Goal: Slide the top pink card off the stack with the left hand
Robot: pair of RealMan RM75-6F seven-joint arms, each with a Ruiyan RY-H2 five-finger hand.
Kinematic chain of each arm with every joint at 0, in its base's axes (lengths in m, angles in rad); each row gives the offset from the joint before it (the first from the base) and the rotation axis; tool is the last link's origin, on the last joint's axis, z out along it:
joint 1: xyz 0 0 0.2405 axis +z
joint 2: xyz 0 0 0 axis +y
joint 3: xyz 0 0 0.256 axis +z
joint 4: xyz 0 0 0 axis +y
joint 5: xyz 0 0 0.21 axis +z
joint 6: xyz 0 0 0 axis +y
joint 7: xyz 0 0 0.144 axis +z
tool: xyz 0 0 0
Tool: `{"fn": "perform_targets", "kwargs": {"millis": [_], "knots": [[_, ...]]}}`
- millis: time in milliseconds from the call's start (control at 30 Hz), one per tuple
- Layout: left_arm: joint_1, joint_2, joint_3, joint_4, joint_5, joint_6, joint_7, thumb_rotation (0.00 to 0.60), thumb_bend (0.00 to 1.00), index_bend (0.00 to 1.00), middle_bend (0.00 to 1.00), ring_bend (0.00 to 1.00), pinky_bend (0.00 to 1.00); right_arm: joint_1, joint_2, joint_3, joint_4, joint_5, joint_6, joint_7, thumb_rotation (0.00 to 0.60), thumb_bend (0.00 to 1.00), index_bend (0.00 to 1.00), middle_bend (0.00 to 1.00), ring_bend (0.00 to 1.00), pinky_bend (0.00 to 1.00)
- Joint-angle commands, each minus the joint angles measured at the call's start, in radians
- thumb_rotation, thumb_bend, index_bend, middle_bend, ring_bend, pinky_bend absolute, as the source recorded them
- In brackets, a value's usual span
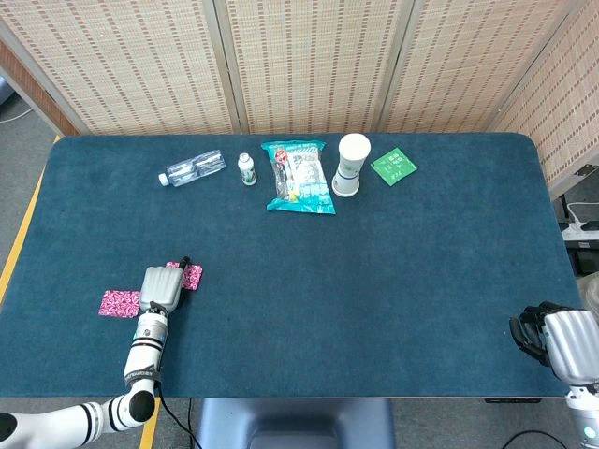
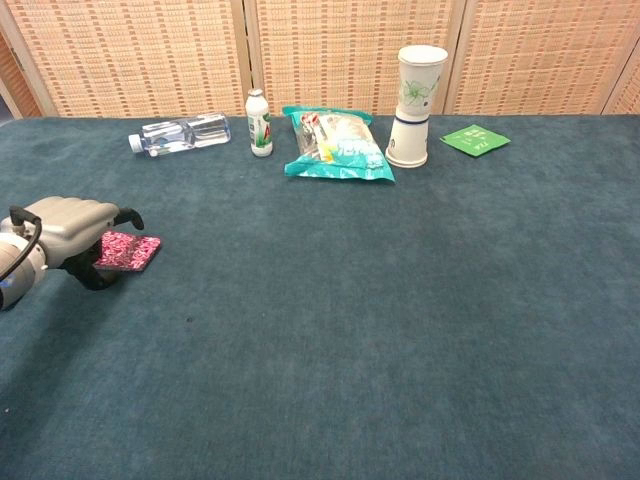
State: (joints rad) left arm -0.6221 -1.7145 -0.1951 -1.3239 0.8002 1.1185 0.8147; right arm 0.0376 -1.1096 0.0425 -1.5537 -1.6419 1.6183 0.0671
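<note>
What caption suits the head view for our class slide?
Left hand reaches over the pink patterned card stack on the blue felt table; another pink card lies beside it.

Looks like some kind of robot lab or test room rather than anyone's home. The table is covered edge to edge in dark teal felt, woven bamboo-style folding screens wall off its far edge, yellow floor tape runs along its left edge, and cables and a power strip sit off its right edge.
</note>
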Motion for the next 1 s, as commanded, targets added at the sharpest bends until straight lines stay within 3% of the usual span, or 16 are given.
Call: {"fn": "perform_targets", "kwargs": {"millis": [33, 1000], "knots": [[-0.007, -0.003, -0.004, 0.002, -0.006, -0.001, 0.003, 0.6, 0.36, 0.19, 1.0, 1.0, 1.0, 0.001, 0.0, 0.0, 0.0, 0.001, -0.002, 0.0, 0.6, 0.41, 0.99, 0.83, 0.72, 0.84], [-0.08, 0.06, -0.003, -0.059, -0.153, -0.028, 0.09, 0.6, 0.37, 0.24, 1.0, 1.0, 1.0, 0.0, 0.002, -0.006, 0.003, -0.006, -0.002, 0.0, 0.6, 0.41, 0.99, 0.83, 0.72, 0.84]]}}
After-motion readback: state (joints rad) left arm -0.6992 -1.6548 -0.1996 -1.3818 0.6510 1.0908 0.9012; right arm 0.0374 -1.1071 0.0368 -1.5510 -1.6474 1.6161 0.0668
